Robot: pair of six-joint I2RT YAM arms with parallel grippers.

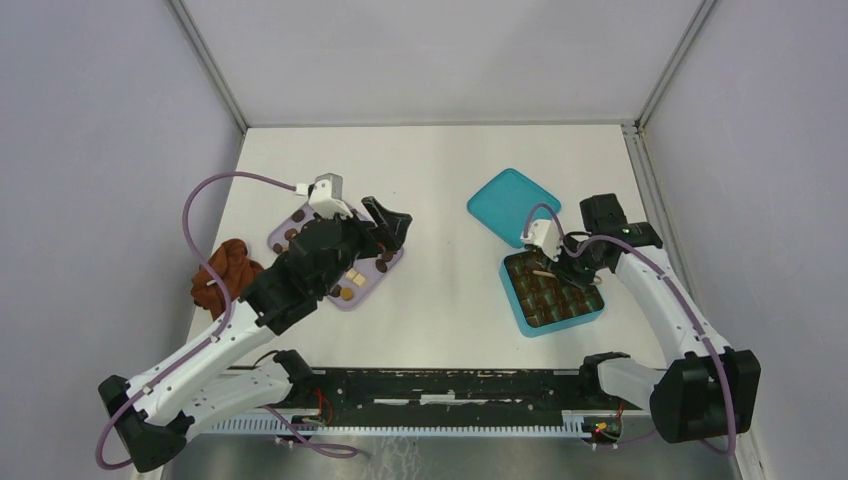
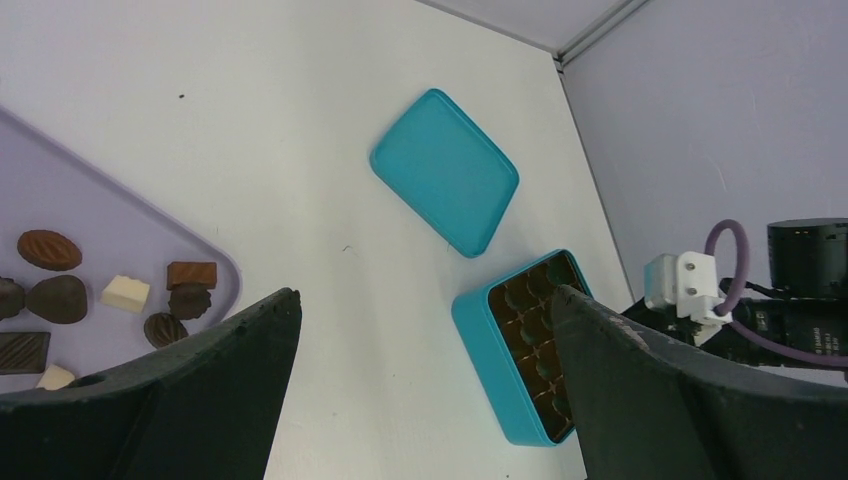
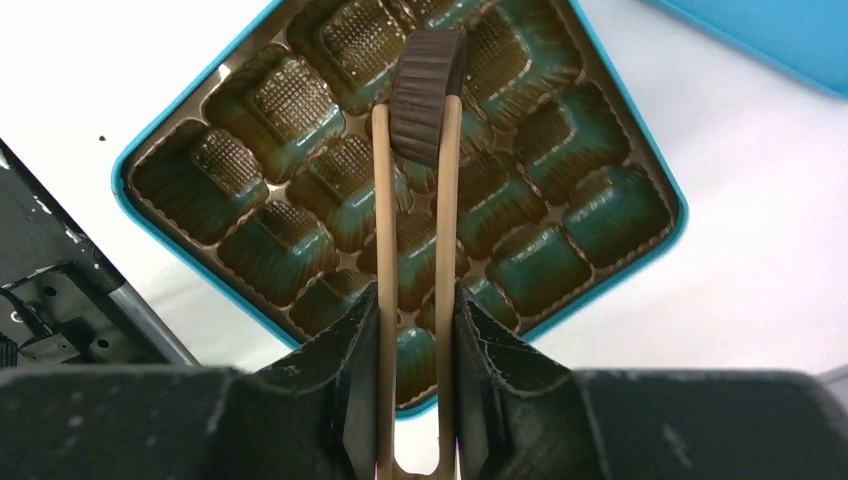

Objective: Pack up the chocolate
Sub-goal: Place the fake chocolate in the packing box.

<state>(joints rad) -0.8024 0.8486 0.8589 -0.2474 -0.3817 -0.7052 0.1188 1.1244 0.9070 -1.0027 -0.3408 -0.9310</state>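
Observation:
Several small chocolates point(image 2: 120, 292), dark, mid brown and cream, lie on a lavender tray point(image 2: 60, 180), which also shows in the top view point(image 1: 345, 297). My left gripper point(image 1: 390, 225) is open and empty above the tray's right end, its jaws wide apart in the left wrist view point(image 2: 425, 295). My right gripper point(image 3: 417, 300) is shut on tan tongs point(image 3: 384, 250). The tongs pinch a dark ridged chocolate point(image 3: 428, 95) above the open teal box point(image 3: 170, 130). The box's brown moulded insert point(image 1: 552, 292) has several cavities that look empty.
The teal lid point(image 1: 513, 206) lies flat behind the box, also seen in the left wrist view point(image 2: 445, 170). A rust-brown cloth lump point(image 1: 225, 275) sits left of the tray. Grey walls close in the table on three sides.

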